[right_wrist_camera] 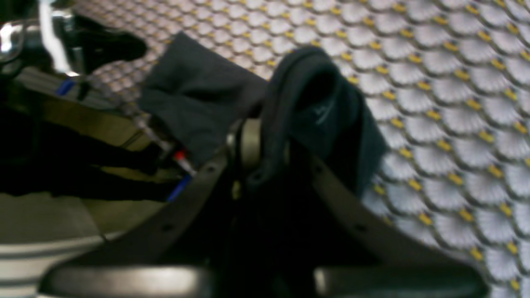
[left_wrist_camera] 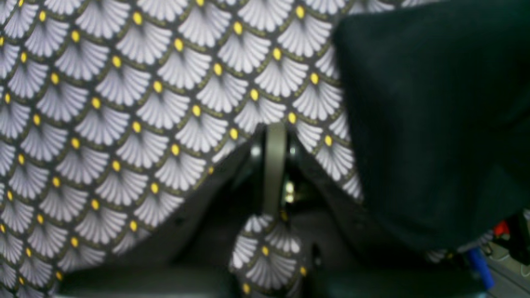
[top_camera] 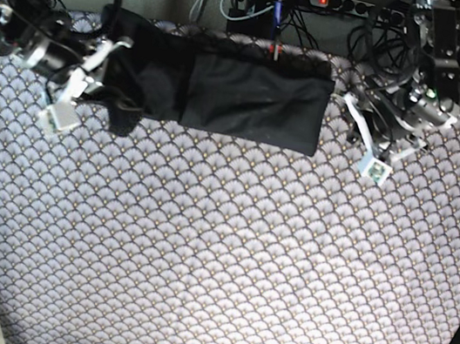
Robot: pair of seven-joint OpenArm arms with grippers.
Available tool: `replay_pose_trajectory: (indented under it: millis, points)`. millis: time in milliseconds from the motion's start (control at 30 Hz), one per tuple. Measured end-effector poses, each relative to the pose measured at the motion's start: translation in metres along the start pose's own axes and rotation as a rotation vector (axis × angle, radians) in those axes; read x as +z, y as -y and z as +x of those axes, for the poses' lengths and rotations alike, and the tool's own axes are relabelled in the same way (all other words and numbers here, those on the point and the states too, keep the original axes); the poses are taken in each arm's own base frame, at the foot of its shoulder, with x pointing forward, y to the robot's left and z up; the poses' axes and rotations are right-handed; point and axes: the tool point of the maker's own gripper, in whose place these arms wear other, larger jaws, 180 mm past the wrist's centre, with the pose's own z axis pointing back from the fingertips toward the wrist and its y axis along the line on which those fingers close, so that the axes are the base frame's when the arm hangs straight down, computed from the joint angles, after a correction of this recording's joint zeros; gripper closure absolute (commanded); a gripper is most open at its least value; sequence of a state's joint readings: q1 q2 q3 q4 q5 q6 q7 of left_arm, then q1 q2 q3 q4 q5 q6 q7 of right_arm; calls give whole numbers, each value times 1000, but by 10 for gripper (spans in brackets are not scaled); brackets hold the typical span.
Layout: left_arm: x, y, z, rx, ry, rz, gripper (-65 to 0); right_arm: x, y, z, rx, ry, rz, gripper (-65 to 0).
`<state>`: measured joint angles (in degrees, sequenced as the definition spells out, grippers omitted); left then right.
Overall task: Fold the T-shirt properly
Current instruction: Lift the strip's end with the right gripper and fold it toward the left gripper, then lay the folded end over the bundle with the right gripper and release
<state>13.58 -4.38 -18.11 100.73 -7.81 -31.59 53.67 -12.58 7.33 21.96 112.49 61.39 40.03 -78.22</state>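
Base view: the black T-shirt [top_camera: 255, 101] lies on the worktop [top_camera: 223, 268], close to the edge on the robot's side, and extends as a long, bunched band from beneath the right arm [top_camera: 55, 28] towards the left arm [top_camera: 419, 71]. The worktop bears a repeating scallop pattern in pale grey and dark lines, with small yellow spots. The end of the T-shirt nearer the left arm is fairly flat and straight-edged; the portion nearer the right arm is gathered and creased.

Right wrist view: the right hand [right_wrist_camera: 265, 153] is closed on a fold of the T-shirt, which rises between its fingers and forms a rounded loop just beyond them. Further cloth spreads on both sides of the grip. The exact part of the garment held cannot be told.

Left wrist view: the left hand [left_wrist_camera: 275, 165] is narrow, its fingertips together over the patterned surface, with no cloth between them. The T-shirt is beside this hand, apart from the fingertips, and shows a rounded corner and a nearly straight side. A small red item [left_wrist_camera: 501, 229] and a blue item [left_wrist_camera: 480, 267], both blurred, appear past the lower end of the cloth.
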Motion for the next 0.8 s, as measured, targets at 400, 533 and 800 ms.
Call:
replay_pose_trajectory:
  millis: [400, 533, 800]
  points:
    - [15, -43, -7, 66, 6, 106, -5, -43, -54, 22, 65, 23, 188, 0]
    - [18, -50, -8, 80, 11, 123, -5, -56, -81, 26, 76, 29, 271, 0]
    - [19, -51, -10, 83, 7, 126, -5, -71, -108, 37, 113, 45, 363, 0]
